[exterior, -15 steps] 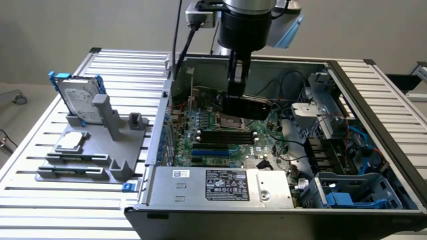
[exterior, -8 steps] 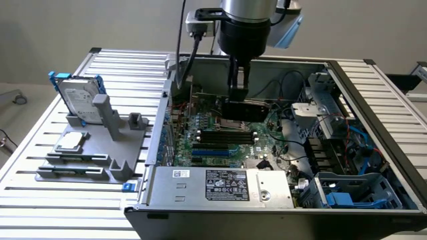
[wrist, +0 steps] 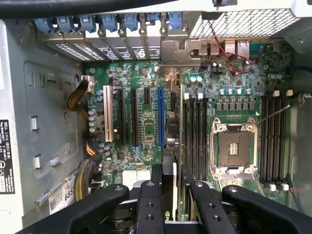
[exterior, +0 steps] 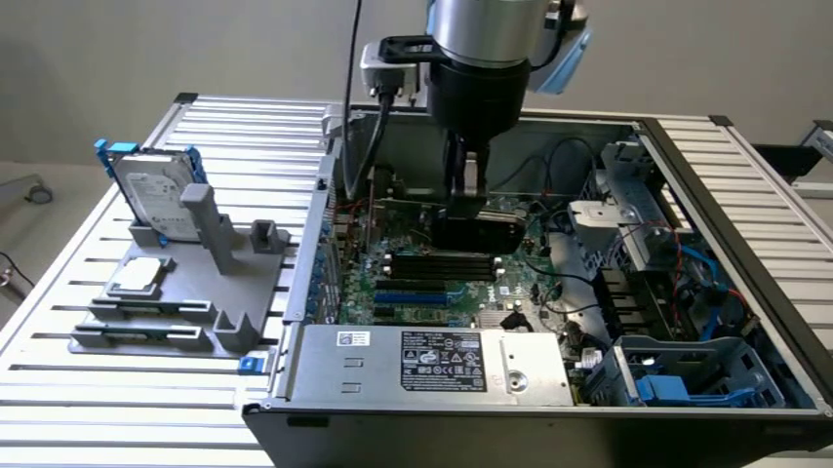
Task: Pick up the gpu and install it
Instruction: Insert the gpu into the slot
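A slatted metal desk point(exterior: 78, 390) carries an open computer case point(exterior: 781, 322) lying on its side, its motherboard point(exterior: 416, 283) exposed. On the exterior view's left, a grey holder point(exterior: 170, 322) keeps a hard drive point(exterior: 156, 195) upright and a small silver processor chip point(exterior: 140, 276) lying flat. The gripper point(exterior: 466, 200) reaches down into the case and is clamped on the gpu point(exterior: 489, 232), which is held on edge just above the motherboard's slots. In the wrist view the black fingers point(wrist: 147, 204) straddle the card, with the gpu point(wrist: 171, 141) running edge-on towards the case's rear brackets, beside the blue slot point(wrist: 160, 117) and the empty processor socket point(wrist: 235, 146).
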Tool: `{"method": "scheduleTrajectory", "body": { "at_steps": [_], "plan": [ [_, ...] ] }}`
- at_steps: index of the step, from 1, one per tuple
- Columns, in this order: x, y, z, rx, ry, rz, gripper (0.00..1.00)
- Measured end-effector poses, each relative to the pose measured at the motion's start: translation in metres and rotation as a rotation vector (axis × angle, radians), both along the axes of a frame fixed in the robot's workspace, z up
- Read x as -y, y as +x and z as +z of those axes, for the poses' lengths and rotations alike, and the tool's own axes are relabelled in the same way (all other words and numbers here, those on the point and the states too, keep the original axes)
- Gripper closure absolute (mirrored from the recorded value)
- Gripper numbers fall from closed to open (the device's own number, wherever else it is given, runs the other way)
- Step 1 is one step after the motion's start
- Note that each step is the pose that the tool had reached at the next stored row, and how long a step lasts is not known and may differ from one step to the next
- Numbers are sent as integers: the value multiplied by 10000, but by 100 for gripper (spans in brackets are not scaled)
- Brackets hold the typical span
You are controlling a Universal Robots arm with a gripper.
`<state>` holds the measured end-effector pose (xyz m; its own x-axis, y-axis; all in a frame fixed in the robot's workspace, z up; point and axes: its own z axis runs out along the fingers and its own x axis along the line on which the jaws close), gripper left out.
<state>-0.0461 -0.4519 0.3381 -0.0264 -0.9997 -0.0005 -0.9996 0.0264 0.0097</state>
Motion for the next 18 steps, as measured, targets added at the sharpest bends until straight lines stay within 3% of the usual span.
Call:
{"method": "scheduleTrajectory", "body": {
  "at_steps": [6,10,18],
  "plan": [
    [46,-67,-103,0,61,195,73],
    [50,-175,-176,0,78,309,73],
    [53,-252,-322,40,99,547,73]
  ]
}}
